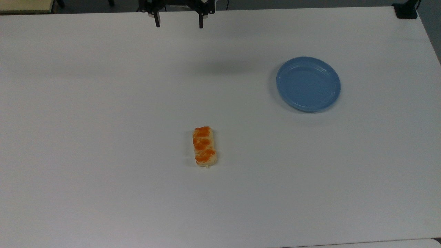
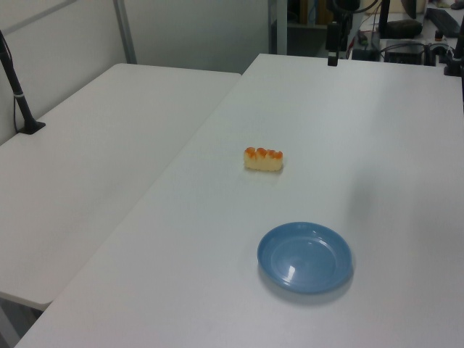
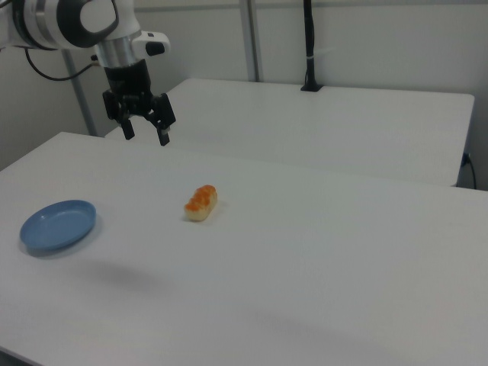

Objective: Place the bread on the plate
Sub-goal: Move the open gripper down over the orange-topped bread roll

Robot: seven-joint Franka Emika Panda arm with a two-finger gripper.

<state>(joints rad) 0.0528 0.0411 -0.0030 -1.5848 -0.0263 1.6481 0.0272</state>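
So you are at the reach step: your claw [image 1: 178,21] hangs spread and empty at the counter's [image 1: 103,103] far edge, the bread [image 1: 204,146] lies mid-counter, well left of the plate [image 1: 308,84] in the top view, so bring the claw down astride it.

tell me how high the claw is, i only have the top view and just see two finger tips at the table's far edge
Observer: In the right view the claw hangs well above the table, fingers apart, holding nothing.
Operator: is the bread flat on the table
Observer: Yes. The left view shows the bread from the side, its whole base on the surface.
Operator: anything in the plate i can't see
Observer: No. The left view looks into the plate at a slant; it is shallow and bare.
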